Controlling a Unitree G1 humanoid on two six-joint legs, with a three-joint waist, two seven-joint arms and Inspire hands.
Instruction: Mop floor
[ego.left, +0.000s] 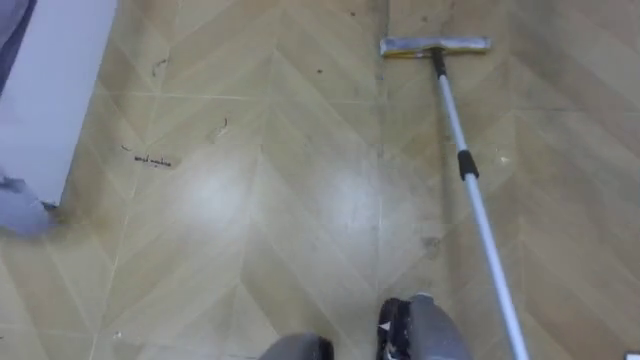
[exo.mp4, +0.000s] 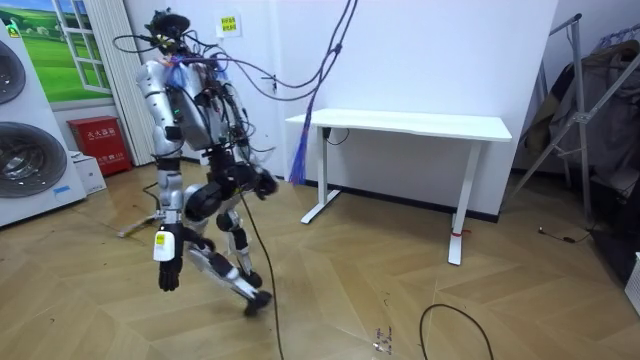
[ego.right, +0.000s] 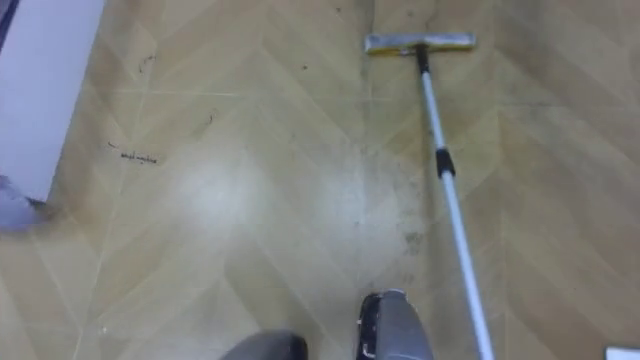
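Dark fingers (exo.mp4: 168, 279) of the left hand (exo.mp4: 167, 268) pointed straight down, loose and close together, pinching nothing. The arm dangled beside the thigh of the leaning robot. The long silver-poled flat mop (ego.left: 471, 180) rested its grey rectangular head on the pale herringbone wood floor (ego.left: 250, 200) ahead, pole slanting back toward the robot's right. A white desk (exo.mp4: 400, 125) stood against the wall, on the room view's right.

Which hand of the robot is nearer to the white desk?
Right. The right hand is at hip height on the side facing the white desk; the left hand hangs low, on the far side.
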